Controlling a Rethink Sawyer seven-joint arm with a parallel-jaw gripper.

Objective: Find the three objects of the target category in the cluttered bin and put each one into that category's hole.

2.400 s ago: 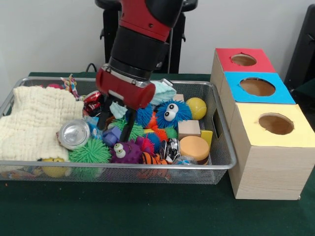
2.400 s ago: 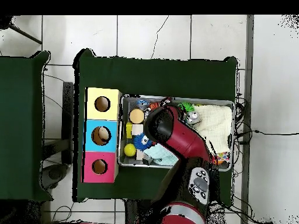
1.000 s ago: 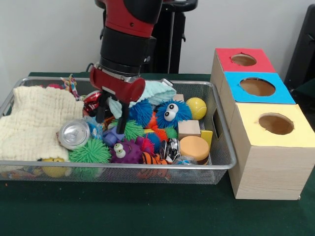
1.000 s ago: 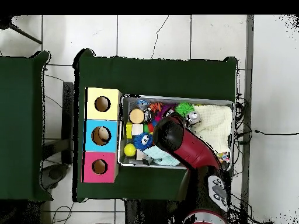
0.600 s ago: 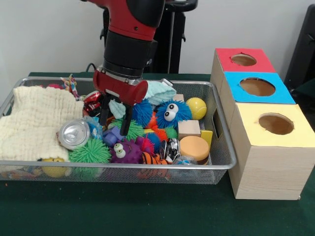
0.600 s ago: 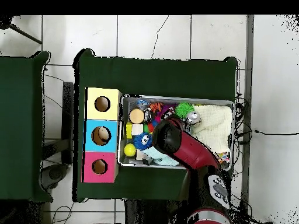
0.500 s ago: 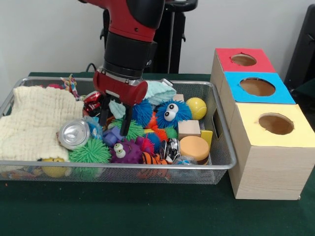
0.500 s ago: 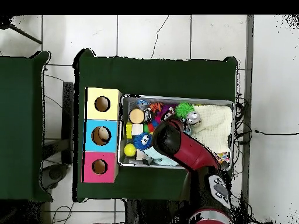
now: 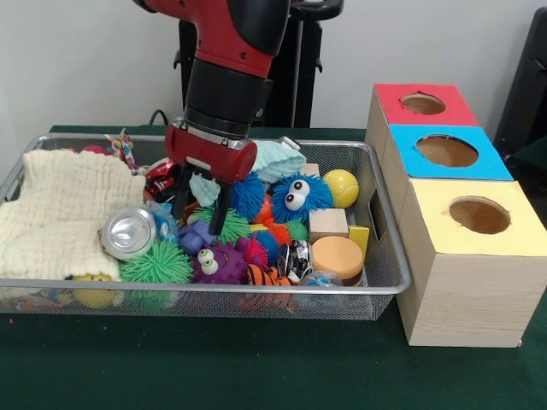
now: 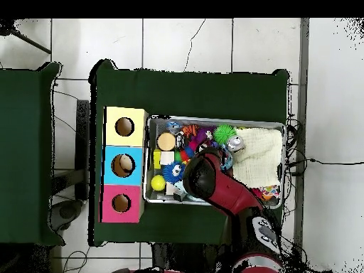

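Red and black arm (image 9: 226,51) down over the middle of the wire bin (image 9: 389,256), gripper (image 9: 199,209) hanging among the toys with two dark fingers (image 9: 219,213) spread apart, nothing between them; tips just above a spiky green ball (image 9: 224,224) and a small purple block (image 9: 193,236), contact impossible to confirm. Pale teal cloth (image 9: 278,159) bunched behind the gripper, touching a blue fuzzy ball with googly eyes (image 9: 300,196). Toward the box side of the bin: yellow ball (image 9: 341,187) against the far wall, wooden cube (image 9: 328,224) in front of it, round orange-topped wooden disc (image 9: 338,257) near the front wall, yellow block (image 9: 359,236) just beside the cube. Along the front edge: second spiky green ball (image 9: 155,264), purple fuzzy toy with eyes (image 9: 220,264), orange-and-black striped toy (image 9: 267,275). Silver can (image 9: 129,231) lying on its side, end facing the camera, touching the cream knitted cloth (image 9: 64,209) filling the bin's other end. Red shiny object (image 9: 161,178) behind the gripper, partly hidden. Beside the bin, wooden box in three sections, each with a round hole: red top (image 9: 425,103) farthest, blue top (image 9: 448,151) in the middle, yellow top (image 9: 479,216) nearest. Target category not identifiable from the scene; toys in the bin, a pale object visible in the blue hole. From overhead, arm (image 10: 220,186) crossing the bin (image 10: 217,119) from the base side, covering its middle, with the cream cloth (image 10: 261,148) at one end and the three-coloured box (image 10: 125,165) at the other, all on the dark green table (image 10: 192,89)
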